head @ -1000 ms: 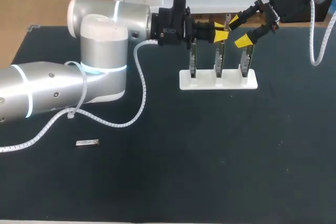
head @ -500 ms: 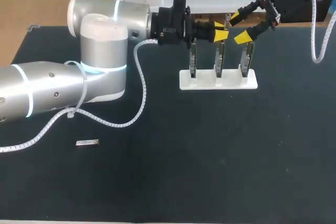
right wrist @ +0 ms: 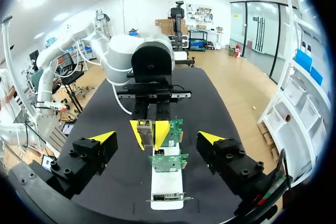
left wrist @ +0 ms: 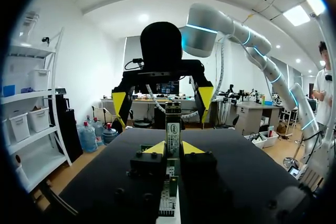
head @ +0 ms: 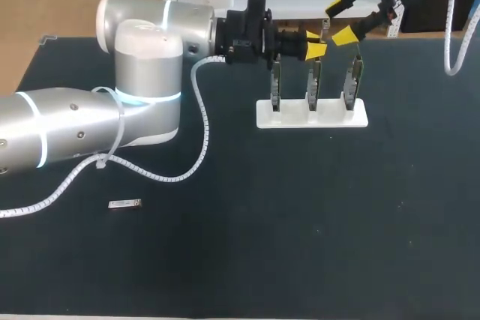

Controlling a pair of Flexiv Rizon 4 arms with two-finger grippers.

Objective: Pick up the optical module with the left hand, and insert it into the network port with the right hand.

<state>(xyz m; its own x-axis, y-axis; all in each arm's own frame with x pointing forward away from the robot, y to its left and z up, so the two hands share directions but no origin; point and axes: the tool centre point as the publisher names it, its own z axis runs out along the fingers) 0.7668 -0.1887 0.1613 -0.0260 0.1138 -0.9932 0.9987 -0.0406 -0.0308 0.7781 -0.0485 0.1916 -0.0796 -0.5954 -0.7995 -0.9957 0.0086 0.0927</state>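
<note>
The left arm (head: 142, 103) stretches across the dark table (head: 300, 222) to a white stand (head: 262, 116) of three green network cards (head: 350, 80). Its left gripper (head: 315, 44) is clamped on the optical module (left wrist: 172, 129), held upright between the yellow tips near the top of the middle card, apparently offered for a handover. The right gripper (head: 339, 22) hangs just beyond, fingers spread wide and holding nothing, seemingly placed to take the module for insertion.

A silver optical module (left wrist: 172, 129) with a white label stands pinched between the yellow tips of the left gripper (left wrist: 172, 148). It is near the top of the middle of three green port boards (head: 313, 80), which stand upright in a white holder (head: 311, 114). A second module (head: 124, 204) lies flat on the table (head: 300, 222), well apart.
</note>
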